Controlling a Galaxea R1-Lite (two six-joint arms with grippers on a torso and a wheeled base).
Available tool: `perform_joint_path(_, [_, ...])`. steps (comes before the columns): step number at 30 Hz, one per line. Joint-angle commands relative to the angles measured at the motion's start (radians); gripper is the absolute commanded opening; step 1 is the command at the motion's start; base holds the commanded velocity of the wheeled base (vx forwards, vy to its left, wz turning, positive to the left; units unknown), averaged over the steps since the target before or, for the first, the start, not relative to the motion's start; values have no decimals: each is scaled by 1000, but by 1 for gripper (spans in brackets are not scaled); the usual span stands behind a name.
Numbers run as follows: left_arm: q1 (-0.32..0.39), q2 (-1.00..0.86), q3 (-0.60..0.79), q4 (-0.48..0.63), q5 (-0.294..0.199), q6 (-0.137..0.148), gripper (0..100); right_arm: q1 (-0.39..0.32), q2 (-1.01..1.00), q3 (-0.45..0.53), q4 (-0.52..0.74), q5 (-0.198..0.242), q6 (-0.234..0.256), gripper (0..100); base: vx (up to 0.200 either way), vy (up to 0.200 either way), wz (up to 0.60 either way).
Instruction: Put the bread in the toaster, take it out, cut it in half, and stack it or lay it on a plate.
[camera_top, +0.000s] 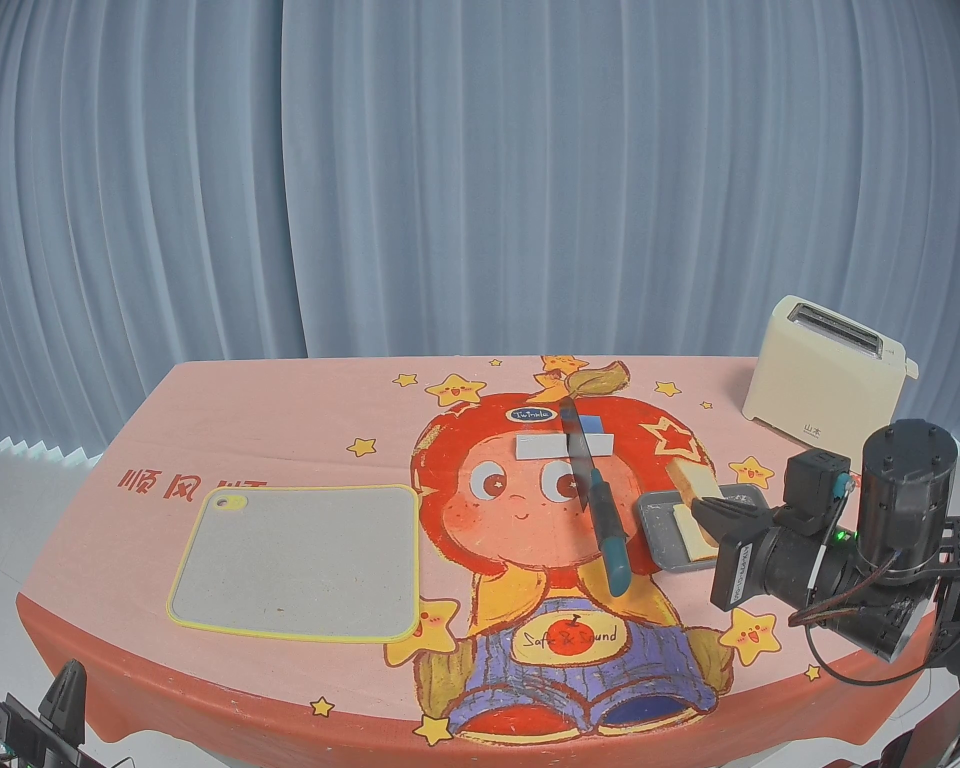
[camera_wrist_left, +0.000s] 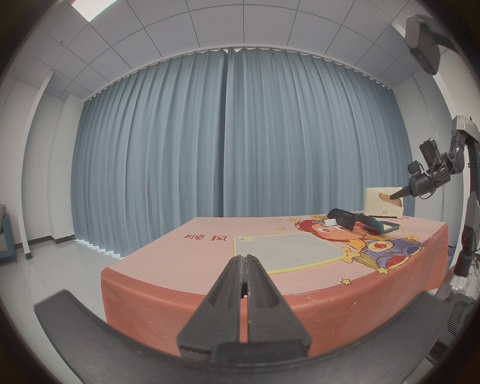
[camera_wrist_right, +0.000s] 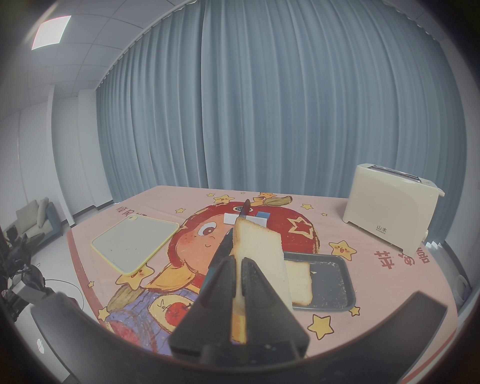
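Bread slice pinched in the right gripper, up in the air over the grey tray.

The right gripper's fingers press on both sides of the slice, and the slice stands up on its edge above the near right part of the table. A second slice of bread lies flat in the tray, just under the one in the air. The cream toaster sits at the far right corner, well apart from the tray. A knife with a teal handle lies in the middle, just left of the tray, with its blade across a small white block. A grey cutting board with a yellow rim lies flat on the near left side. The left gripper hangs low off the near left corner, fingers pressed together with nothing in them.
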Motion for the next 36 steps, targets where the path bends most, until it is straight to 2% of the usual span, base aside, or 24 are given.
perform_joint_path(1, [0,-16,18,0,0,0,0,-21,-7,-2,0,1,-1,0,0,0,0])
perform_joint_path(11, [0,-16,18,0,0,0,0,-161,-5,-15,0,16,-17,0,0,0,0])
perform_joint_path(29, [0,-16,18,0,0,0,0,-199,59,-12,-3,33,-21,0,0,0,0])
perform_joint_path(36, [0,-16,18,0,0,0,0,-221,87,-38,-4,35,-24,0,0,0,0])
